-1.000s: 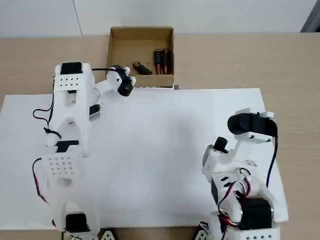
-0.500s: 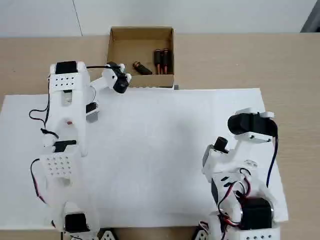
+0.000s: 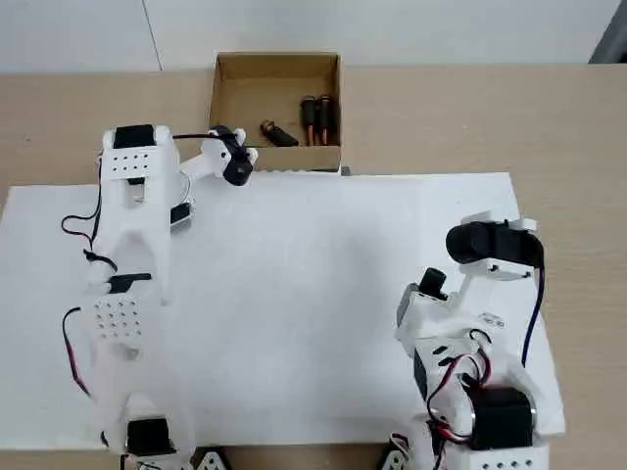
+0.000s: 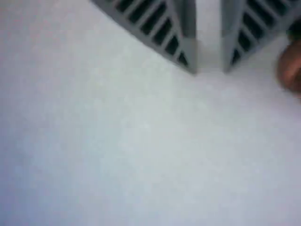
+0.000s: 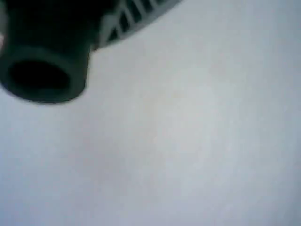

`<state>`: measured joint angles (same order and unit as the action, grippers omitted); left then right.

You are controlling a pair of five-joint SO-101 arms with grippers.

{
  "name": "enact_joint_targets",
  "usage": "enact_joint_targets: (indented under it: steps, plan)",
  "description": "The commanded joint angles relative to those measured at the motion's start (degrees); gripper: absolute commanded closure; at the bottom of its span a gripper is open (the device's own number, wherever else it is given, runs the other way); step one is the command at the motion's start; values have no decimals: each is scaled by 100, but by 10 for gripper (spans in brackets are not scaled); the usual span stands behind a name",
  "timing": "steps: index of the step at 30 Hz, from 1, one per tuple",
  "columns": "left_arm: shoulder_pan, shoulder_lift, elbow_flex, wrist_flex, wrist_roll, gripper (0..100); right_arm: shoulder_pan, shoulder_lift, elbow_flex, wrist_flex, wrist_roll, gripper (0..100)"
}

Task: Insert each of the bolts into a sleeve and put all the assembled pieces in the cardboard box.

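While left gripper has only edged sideways beside cardboard box front corner, fingers slightly apart (nothing between), three pieces lie inside box; delivery looks unfinished.

The cardboard box is set on the worktop at 12 o'clock, just behind the paper sheet. Assembled pieces are laid in it, toward its 3 o'clock wall.
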<state>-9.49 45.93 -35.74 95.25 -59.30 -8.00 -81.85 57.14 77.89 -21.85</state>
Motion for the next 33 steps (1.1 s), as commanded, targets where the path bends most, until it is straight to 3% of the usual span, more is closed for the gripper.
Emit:
enact_joint_targets:
  steps: [1, 10, 17, 33]
  plan:
    - [-79, 35, -40, -88, 26, 968, 48, -40, -35, -75, 44, 995]
    - [-88, 35, -233, -35, 26, 991, 40, -40, -35, -75, 44, 995]
    - [-44, 35, -892, 492, 26, 995, 40, -40, -35, -75, 35, 995]
    - [18, -334, -1481, 484, 387, 991, 57, -40, -35, -75, 26, 995]
